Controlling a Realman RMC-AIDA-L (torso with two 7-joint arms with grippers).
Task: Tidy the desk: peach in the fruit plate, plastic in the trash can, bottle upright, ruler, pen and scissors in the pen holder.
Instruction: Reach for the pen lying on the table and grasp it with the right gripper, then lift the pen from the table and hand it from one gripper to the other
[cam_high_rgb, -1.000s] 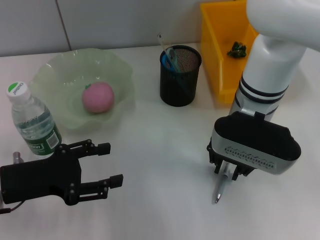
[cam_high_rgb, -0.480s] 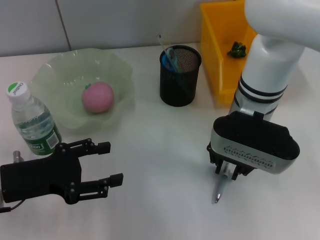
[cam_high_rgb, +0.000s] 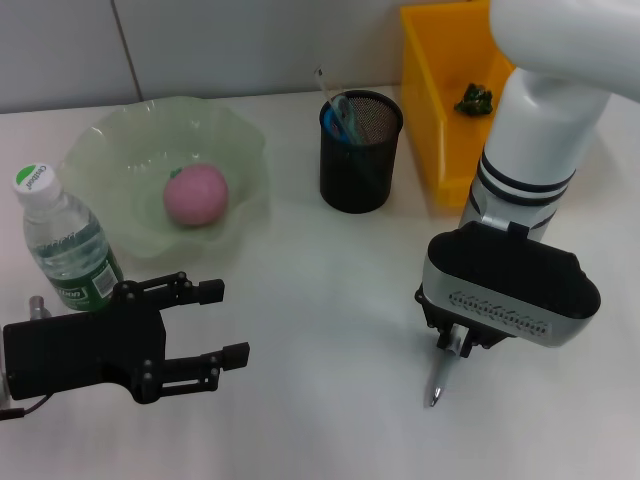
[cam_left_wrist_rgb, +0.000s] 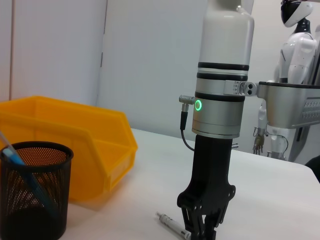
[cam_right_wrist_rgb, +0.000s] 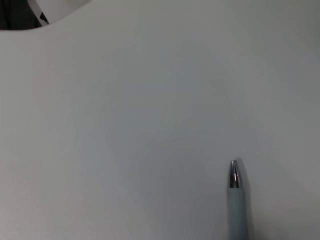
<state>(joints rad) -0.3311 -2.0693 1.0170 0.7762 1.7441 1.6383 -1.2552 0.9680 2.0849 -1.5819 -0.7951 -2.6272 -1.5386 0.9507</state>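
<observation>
The right tool (cam_high_rgb: 453, 345) points straight down at the worktop (cam_high_rgb: 330, 300), its fingers (cam_left_wrist_rgb: 200, 226) drawn close around the upper end of the pen (cam_high_rgb: 440, 378). The pen lies flat on the worktop, its silver tip pointing toward the robot. From the left wrist view the fingers look pinched on the barrel, though the contact itself is partly hidden.

The left tool (cam_high_rgb: 215, 325) hovers low at the near left, released, fingers spread wide and holding nothing. It sits just in front of the bottle (cam_high_rgb: 62, 242), which stands upright with its cap on.

The peach (cam_high_rgb: 196, 194) rests in the green fruit plate (cam_high_rgb: 120, 140). The black mesh pen holder (cam_high_rgb: 360, 150) stands beyond the middle, blue-handled items inside. The yellow bin (cam_high_rgb: 430, 110) stands just to its right, a small dark scrap in it.

Bare worktop lies between the two tools and from the pen up to the pen holder; the right arm itself stands close beside the bin's near corner.
</observation>
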